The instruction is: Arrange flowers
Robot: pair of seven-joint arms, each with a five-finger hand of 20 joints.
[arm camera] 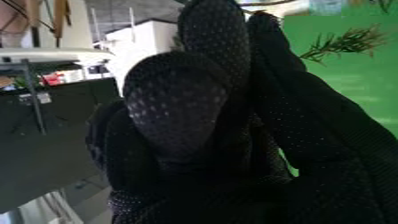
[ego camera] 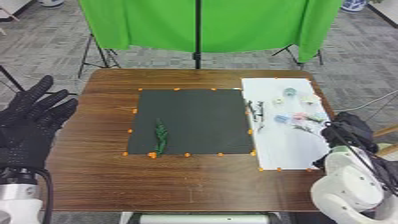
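Note:
In the head view my left hand (ego camera: pixel 35 122) is at the left side of the table, fingers straight. My right hand (ego camera: pixel 348 131) is at the right edge of the white sheet (ego camera: pixel 277 150). In the right wrist view my right hand (arm camera: pixel 182 107) has thumb and fingers drawn together on a green sprig (arm camera: pixel 346 42); the lower stem is hidden behind the glove. A dark green fern-like stem (ego camera: pixel 161 136) lies on the black mat (ego camera: pixel 200 112). A blue flower (ego camera: pixel 282 119), a pink flower (ego camera: pixel 299 116) and a pale teal flower (ego camera: pixel 290 92) lie on the white sheet.
Thin dark stems (ego camera: pixel 259 112) lie along the white sheet's left side. Orange markers dot the edges of the mat and sheet. Behind the brown table (ego camera: pixel 195 182) a green cloth (ego camera: pixel 258 25) hangs on a stand.

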